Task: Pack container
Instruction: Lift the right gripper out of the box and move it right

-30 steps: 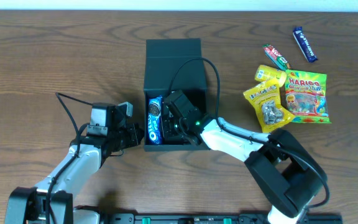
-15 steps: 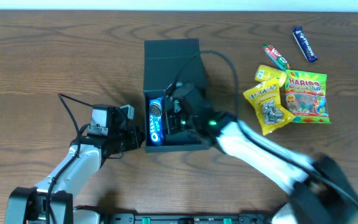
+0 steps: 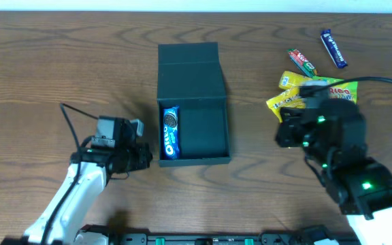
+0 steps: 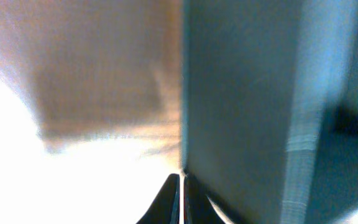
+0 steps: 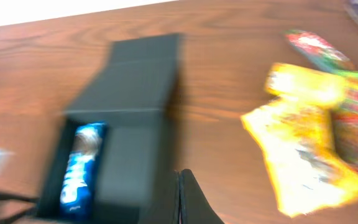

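Observation:
The container (image 3: pixel 192 102) is a dark green-black box, open, with its flap lid lying back. A blue Oreo packet (image 3: pixel 170 133) lies along its left inner wall. My left gripper (image 3: pixel 145 158) is shut and empty, just outside the box's left wall; in the left wrist view its fingertips (image 4: pixel 180 186) meet at that wall (image 4: pixel 241 112). My right gripper (image 3: pixel 282 134) is shut and empty, right of the box near the snack pile. The blurred right wrist view shows its fingertips (image 5: pixel 180 182), the container (image 5: pixel 135 93), the Oreo packet (image 5: pixel 79 165) and a yellow packet (image 5: pixel 303 149).
A yellow snack packet (image 3: pixel 288 102) and a Haribo bag (image 3: pixel 339 88) lie at the right, partly under my right arm. A red-green bar (image 3: pixel 303 61) and a blue bar (image 3: pixel 333 47) lie behind them. Bare wood lies between box and snacks.
My right gripper has come out of the box and swung right to the snack pile. The Oreo packet stays in the box. The left arm has barely moved.

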You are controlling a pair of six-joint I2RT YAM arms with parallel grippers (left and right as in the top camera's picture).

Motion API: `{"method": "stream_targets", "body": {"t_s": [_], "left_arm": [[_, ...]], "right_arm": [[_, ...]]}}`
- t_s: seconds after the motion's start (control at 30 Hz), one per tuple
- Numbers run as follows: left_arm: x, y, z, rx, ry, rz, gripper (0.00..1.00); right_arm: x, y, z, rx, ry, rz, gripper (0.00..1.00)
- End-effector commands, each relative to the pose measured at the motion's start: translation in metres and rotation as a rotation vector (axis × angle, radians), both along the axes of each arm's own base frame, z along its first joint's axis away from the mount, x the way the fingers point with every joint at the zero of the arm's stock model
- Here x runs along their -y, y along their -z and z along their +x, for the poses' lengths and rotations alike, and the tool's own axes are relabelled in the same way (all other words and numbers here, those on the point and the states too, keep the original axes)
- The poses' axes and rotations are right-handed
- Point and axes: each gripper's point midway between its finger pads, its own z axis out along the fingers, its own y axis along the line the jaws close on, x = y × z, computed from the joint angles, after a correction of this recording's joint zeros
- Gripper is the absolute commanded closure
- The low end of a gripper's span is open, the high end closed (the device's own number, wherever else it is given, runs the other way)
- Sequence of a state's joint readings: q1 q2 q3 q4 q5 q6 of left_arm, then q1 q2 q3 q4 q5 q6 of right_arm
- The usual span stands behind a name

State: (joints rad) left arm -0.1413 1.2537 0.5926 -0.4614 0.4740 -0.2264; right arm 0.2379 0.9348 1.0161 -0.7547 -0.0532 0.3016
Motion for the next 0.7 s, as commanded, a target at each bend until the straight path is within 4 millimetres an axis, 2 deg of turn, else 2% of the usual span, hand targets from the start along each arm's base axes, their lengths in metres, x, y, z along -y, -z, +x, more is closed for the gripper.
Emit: {"method": "stream_targets", "body": {"t_s": [0.0, 0.07, 0.17, 0.3, 0.4, 0.67], "left_arm": [[-0.007, -0.041, 0.021, 0.144, 0.014, 0.057, 0.94], [-0.007, -0.065, 0.021, 0.194, 0.012, 0.052, 0.94], [-0.007, -0.090, 0.018, 0.255, 0.012, 0.044, 0.95], [-0.008, -0.108, 0.010, 0.308, 0.010, 0.036, 0.94], [-0.009, -0.113, 0.003, 0.316, 0.009, 0.035, 0.94], [-0.011, -0.107, -0.008, 0.267, 0.011, 0.041, 0.94]], "right_arm": [[0.038, 0.016, 0.005, -0.056, 0.080, -0.064, 0.99], [0.061, 0.027, 0.007, -0.107, 0.138, -0.057, 0.99], [0.090, 0.040, 0.010, -0.161, 0.194, -0.018, 0.99], [0.126, 0.052, 0.013, -0.190, 0.236, 0.048, 0.99], [0.144, 0.056, 0.018, -0.184, 0.262, 0.171, 0.99], [0.188, 0.094, 0.017, -0.291, 0.391, 0.222, 0.99]]}}
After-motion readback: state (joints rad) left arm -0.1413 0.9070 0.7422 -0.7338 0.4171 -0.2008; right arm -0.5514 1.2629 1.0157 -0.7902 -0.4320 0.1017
